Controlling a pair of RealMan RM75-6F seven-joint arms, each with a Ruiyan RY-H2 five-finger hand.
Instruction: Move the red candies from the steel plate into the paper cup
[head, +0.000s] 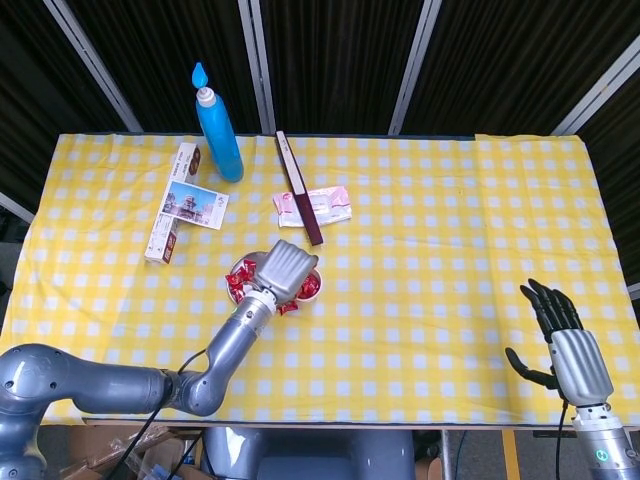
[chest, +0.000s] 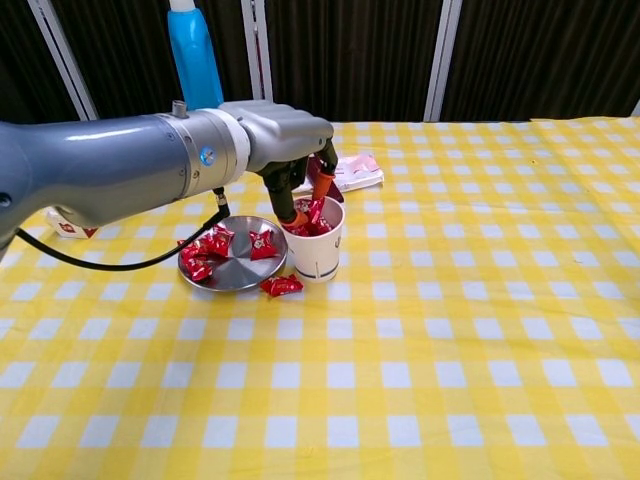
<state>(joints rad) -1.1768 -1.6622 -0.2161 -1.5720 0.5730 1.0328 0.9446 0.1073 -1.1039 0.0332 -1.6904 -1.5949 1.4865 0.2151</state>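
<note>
The steel plate (chest: 232, 272) lies left of the white paper cup (chest: 316, 255) and holds several red candies (chest: 262, 241). One more red candy (chest: 281, 286) lies on the cloth between plate and cup. My left hand (chest: 285, 150) hangs over the cup with its orange fingertips (chest: 322, 186) down at the rim, pinching a red candy (chest: 316, 209) above the candies inside. From the head view, the left hand (head: 283, 270) hides most of the cup (head: 312, 288). My right hand (head: 560, 335) rests open at the table's near right edge, holding nothing.
A blue bottle (head: 217, 125) stands at the back left. Near it lie a long carton (head: 175, 200) and a postcard (head: 193, 205). A dark flat stick (head: 298, 187) and a pink packet (head: 315, 206) lie behind the cup.
</note>
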